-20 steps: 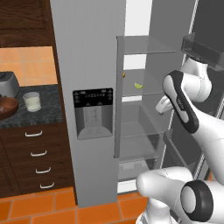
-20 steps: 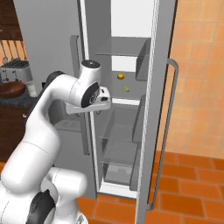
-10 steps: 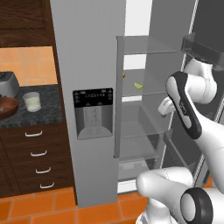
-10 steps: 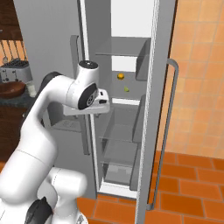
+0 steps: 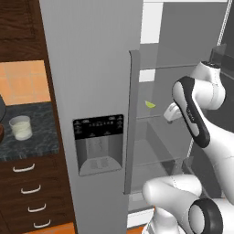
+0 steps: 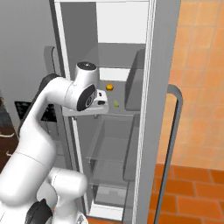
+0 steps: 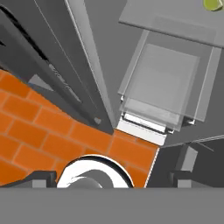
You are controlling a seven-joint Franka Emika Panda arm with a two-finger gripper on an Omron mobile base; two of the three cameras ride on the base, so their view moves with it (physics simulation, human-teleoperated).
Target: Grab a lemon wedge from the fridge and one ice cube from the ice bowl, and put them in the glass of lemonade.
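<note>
White arm segments rise in the foreground of both base views, the elbow bent so that the gripper sits at the front edge of a middle shelf inside the open fridge. From the hand view, the dark finger tips stand wide apart at the lower corners with nothing between them, looking down past the stacked lower shelves and drawer to the orange tiled floor.

Just beyond the gripper on the same shelf lies the lemon wedge, small and yellow-green; it also appears at the top corner of the hand view and in the left base view. A small orange item rests farther back, too small to identify.

Away to the left, on the dark stone counter, stands the glass of lemonade, well apart from the fridge.

Step in hand, as judged: the reach for the wedge, first of the two pickups. The next move calls for tilting the hand toward the shelf, advancing the open fingers to either side of the wedge, and closing gently.
</note>
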